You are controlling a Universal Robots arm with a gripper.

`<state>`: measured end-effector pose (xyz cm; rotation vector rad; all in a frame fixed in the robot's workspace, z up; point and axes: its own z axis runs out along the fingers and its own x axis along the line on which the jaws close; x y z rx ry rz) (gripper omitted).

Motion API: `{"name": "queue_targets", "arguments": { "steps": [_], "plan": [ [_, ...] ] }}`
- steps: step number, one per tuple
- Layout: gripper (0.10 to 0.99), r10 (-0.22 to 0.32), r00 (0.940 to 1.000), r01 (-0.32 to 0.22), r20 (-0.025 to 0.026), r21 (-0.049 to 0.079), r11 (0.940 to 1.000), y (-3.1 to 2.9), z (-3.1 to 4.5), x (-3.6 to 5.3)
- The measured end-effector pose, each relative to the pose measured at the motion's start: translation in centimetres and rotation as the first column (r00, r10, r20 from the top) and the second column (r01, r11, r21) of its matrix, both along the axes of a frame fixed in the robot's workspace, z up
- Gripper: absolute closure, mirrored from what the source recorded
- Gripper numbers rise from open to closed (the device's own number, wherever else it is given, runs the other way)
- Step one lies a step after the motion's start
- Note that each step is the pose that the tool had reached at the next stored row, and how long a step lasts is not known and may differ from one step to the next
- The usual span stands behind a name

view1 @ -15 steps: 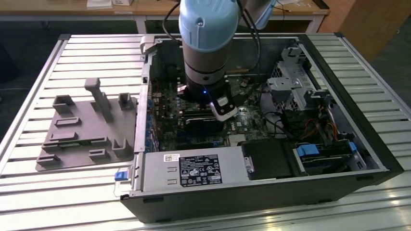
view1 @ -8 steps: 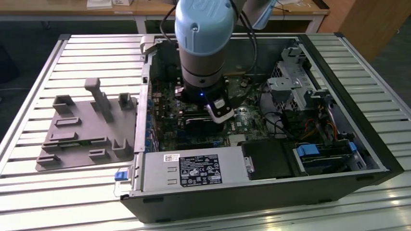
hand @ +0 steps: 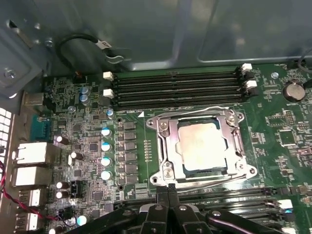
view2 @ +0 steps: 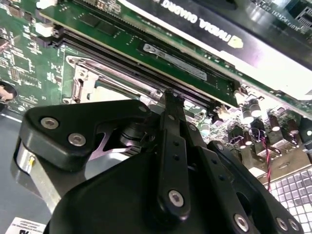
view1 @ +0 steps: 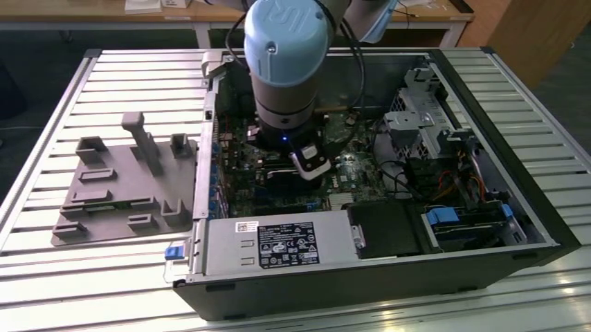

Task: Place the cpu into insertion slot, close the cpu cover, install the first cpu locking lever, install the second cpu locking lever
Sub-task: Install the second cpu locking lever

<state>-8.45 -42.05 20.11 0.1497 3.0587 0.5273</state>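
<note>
cpu seated in slot, cover down, frame centre | hand closed, empty, at cover's lower edge, poised for levers

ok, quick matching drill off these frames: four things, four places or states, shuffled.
Things:
1. cpu
2. cpu cover
3. gripper
4. grey tray

Places or states:
A. on the slatted table, outside the case
B. down flat, framing the chip
C. silver top showing through a square window
D. shut, low over the motherboard

Pairs: 1-C, 2-B, 3-D, 4-A
</note>
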Motion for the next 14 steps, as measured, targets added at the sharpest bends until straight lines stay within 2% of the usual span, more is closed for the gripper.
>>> {"name": "queue_targets", "arguments": {
  "steps": [8, 14],
  "plan": [
    [0.984, 0.000, 1.0000, 0.000, -0.0001, 0.022, 0.9998, 0.00, -0.49, -0.45],
    [0.984, 0.000, 1.0000, 0.000, 0.0001, 0.057, 0.9984, 0.00, -0.92, -0.52]
  ]
}}
